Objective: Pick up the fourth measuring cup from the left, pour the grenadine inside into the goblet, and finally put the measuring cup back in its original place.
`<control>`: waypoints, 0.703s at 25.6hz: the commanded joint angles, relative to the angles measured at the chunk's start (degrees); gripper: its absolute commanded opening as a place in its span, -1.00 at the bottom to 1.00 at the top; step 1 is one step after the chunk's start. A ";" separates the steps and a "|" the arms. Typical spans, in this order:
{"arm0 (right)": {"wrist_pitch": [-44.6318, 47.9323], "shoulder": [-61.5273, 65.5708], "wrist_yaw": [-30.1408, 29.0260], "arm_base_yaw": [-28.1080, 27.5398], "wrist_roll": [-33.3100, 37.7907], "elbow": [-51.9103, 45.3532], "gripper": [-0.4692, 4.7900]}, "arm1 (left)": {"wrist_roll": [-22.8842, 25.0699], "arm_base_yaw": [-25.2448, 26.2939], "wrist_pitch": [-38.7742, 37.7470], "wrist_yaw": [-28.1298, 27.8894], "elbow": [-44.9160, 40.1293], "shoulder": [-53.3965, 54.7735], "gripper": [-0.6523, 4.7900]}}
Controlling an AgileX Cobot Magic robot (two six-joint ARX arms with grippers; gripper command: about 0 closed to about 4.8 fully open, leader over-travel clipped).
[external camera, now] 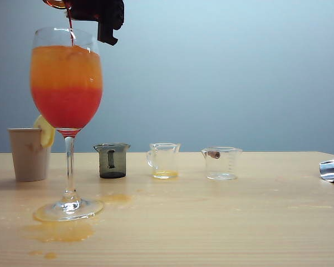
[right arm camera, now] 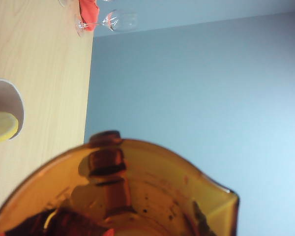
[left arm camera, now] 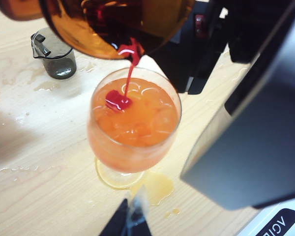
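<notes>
pale blue wall, wooden table (external camera: pixel 222 222) with orange spills. pour step in hand: right gripper (external camera: pixel 103 16), jaws half closed round fourth measuring cup (left arm camera: pixel 113 24), tips it over goblet (external camera: pixel 67 83) at table's left; grenadine (left arm camera: pixel 130 66) runs in thin stream onto orange drink. left gripper (left arm camera: pixel 130 221) high above table, looking down on goblet, shut and empty. next, likely: level cup, carry to empty spot at row's right end.

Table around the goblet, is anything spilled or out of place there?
Yes. Orange puddles lie on the table around the goblet foot, the largest in front of it. The goblet is nearly brimful while the right gripper tips the amber measuring cup, pouring grenadine. The left gripper hovers nearby.
</notes>
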 commanded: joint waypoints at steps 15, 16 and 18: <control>1.84 -0.37 0.15 0.48 -1.40 0.55 -0.43 | 0.04 -0.07 0.17 0.04 0.17 -0.15 -0.77; 1.81 -0.37 0.33 0.48 -1.40 0.52 -0.43 | 0.04 -0.07 0.17 0.07 0.17 -0.13 -0.77; 1.84 -0.37 0.31 0.50 -1.40 0.52 -0.43 | 0.04 -0.07 0.17 0.07 0.17 -0.13 -0.77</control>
